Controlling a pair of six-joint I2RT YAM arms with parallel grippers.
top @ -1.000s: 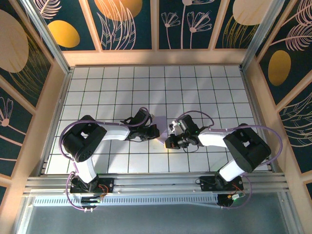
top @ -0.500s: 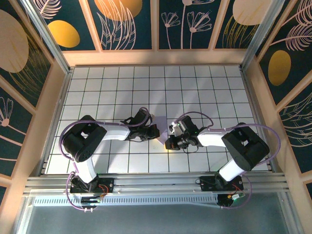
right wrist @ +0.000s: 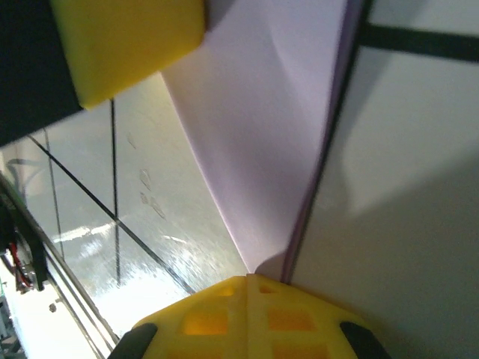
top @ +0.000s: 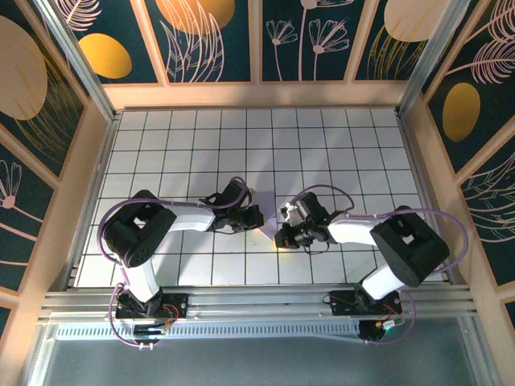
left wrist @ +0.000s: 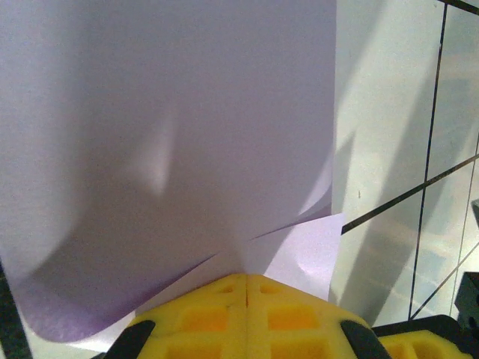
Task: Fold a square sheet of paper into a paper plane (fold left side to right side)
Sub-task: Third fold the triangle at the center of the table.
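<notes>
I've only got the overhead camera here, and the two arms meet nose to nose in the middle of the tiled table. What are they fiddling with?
Observer: The left wrist camera shows a thin pale lavender sheet of paper, pinched at its near edge by the left arm's yellow fingers, which are closed together.
Operator: And the other arm?
Observer: Its wrist camera shows the right arm's yellow fingers closed on an edge of the same paper.
Operator: Is the sheet lying flat?
Observer: No. In the left wrist view one layer bends over another, and the lower layer peeks out to the right, near the fingers.
</notes>
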